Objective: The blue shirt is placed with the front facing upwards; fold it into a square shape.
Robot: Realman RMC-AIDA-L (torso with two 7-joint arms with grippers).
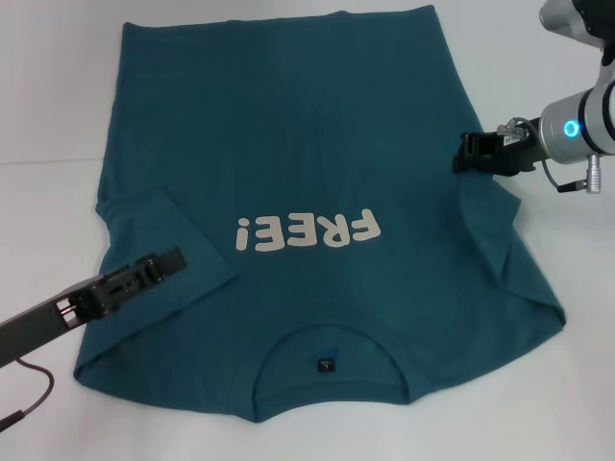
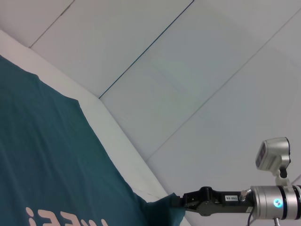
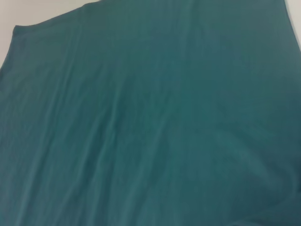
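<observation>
**Sleeves nearly in, side folds to come**

I have the large teal-blue cotton T-shirt (image 1: 317,192) lying face up on the white table (image 1: 48,106), collar (image 1: 330,346) towards me, so its off-white "FREE!" lettering (image 1: 307,230) reads upside down. The left short sleeve looks already turned in over the body and the right one is still being folded in, so I judge the sleeve step is about finished and the long side folds come next.

My left gripper (image 1: 165,261) sits high over the folded left sleeve (image 1: 159,240), near the shoulder; I cannot tell whether its fingers are apart or together. My right gripper (image 1: 473,152) is at the shirt's right edge, about mid-length, at the end of the right sleeve (image 1: 504,226). In the left wrist view the cloth rises to a small peak at its tip (image 2: 181,201), so I take it to be clamped on the end of the right sleeve there.

Next I need matching grips on both side edges, then to carry them inward evenly, keeping the fabric flat. The right wrist view shows soft ripples that could bunch under a fold.
</observation>
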